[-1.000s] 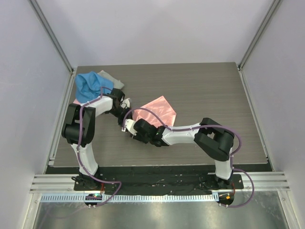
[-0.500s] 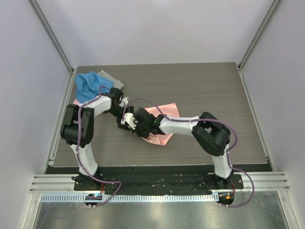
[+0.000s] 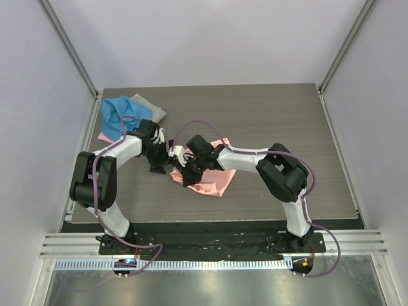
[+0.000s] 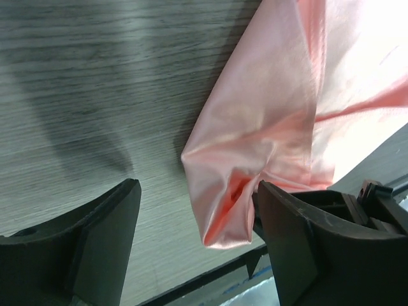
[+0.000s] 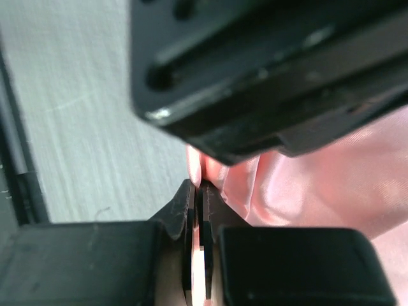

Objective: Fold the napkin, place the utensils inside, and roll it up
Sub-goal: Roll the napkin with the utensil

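Grey wood-grain table [image 3: 287, 127] inside a white-walled enclosure, both arms reaching in toward left of centre.

Napkin [image 3: 213, 182]: salmon-pink satin, bunched and loosely folded on the table just left of centre, with its left end lifted into a peak where the two grippers meet.

Right gripper [image 3: 188, 175]: clamped on the napkin. In the right wrist view the gripper [image 5: 197, 191] has its fingers pressed together, with only a thin pink edge of the napkin [image 5: 319, 185] pinched between the tips. More satin billows out to the right of them. A dark block of the other arm fills the top of that view.

Left gripper [image 3: 157, 164]: released, jaws spread wide, holding nothing. In the left wrist view the gripper [image 4: 197, 191] straddles a hanging folded corner of the napkin [image 4: 268, 121]. The corner sits close to the right-hand finger [image 4: 287, 242]. I cannot tell whether it touches. The left-hand finger [image 4: 105, 236] stands apart from the cloth, over bare table.

Blue cloth [image 3: 118, 115]: crumpled at the far left corner of the table, with a grey cloth [image 3: 150, 107] touching its right side. Both are apart from the napkin.
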Controlling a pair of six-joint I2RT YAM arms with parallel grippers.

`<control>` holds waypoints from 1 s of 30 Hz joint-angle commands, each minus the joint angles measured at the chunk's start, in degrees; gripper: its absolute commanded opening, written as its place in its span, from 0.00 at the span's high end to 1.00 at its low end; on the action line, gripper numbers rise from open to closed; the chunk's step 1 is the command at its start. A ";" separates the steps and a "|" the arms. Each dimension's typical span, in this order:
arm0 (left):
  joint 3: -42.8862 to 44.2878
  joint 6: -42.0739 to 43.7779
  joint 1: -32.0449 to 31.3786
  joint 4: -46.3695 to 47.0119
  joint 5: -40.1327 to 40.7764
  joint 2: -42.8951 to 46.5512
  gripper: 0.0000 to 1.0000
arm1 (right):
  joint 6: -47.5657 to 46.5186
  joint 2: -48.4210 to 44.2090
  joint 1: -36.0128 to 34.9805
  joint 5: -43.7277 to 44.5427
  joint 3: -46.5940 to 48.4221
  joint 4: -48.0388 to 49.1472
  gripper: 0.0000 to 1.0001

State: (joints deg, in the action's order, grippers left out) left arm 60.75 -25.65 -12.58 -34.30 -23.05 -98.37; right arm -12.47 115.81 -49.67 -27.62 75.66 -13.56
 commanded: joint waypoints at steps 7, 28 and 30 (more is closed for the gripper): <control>-8.54 -8.18 2.03 17.15 -0.33 11.96 0.17 | 4.47 3.37 3.53 -5.69 -0.86 -4.11 0.99; -21.99 -12.58 4.49 28.77 -9.47 20.15 0.17 | 7.02 6.62 7.39 -12.63 1.07 -4.02 0.99; -22.34 -12.93 4.32 29.12 -9.65 19.62 0.19 | 7.20 7.06 7.92 -13.25 1.25 -4.02 0.99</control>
State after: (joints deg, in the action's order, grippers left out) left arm 38.83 -37.43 -8.16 -9.28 -29.98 -79.53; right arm -5.48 119.85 -43.07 -42.39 76.64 -13.85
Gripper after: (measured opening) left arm 0.825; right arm 0.078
